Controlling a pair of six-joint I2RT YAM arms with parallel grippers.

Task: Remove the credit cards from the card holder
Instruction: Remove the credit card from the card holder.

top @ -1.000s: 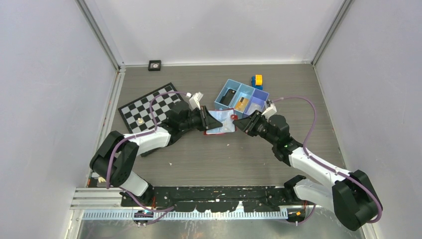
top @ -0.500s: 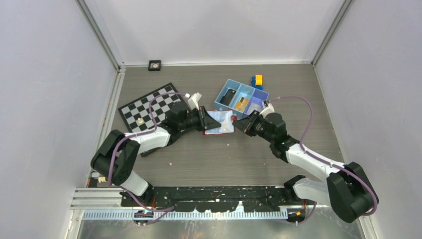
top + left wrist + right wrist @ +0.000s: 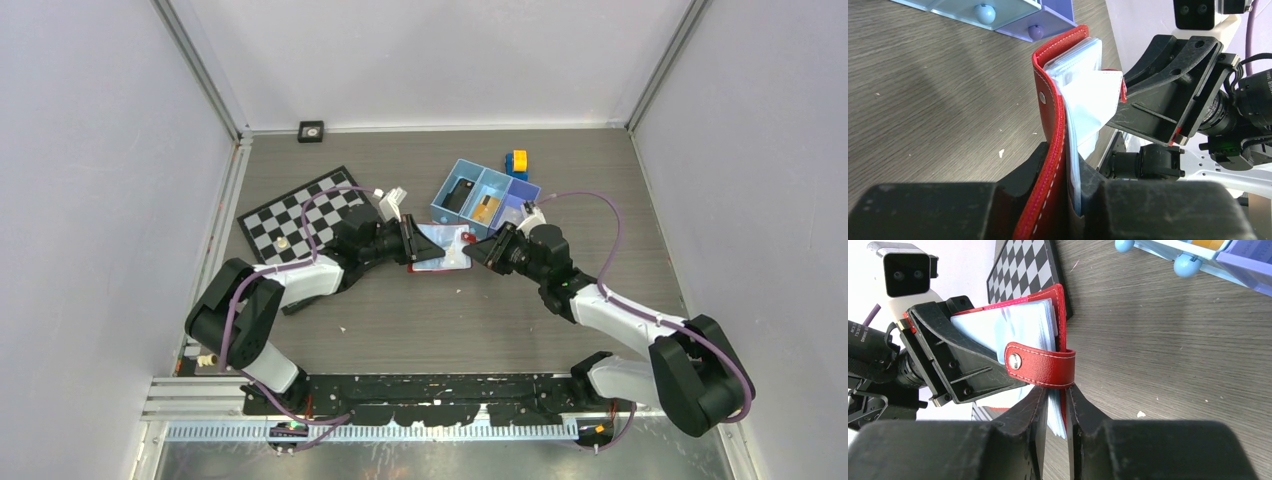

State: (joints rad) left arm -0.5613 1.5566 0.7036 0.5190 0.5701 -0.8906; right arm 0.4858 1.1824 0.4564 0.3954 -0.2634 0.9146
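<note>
Grey wood-grain table [image 3: 420, 322], checkerboard mat [image 3: 285, 215], blue tray [image 3: 446, 187], yellow block [image 3: 518, 159]

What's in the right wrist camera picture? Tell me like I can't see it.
A red wallet is held open, the right gripper still parted around its edge up close and the left gripper pinching it opposite, pale sleeves fanning inside. A checkerboard and a blue tray sit behind.

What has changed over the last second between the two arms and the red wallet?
The right tool lowered a little at the card holder's edge, its arm swinging left behind it. The left tool kept its grip on the other edge; blue tray and checkerboard stayed put.
</note>
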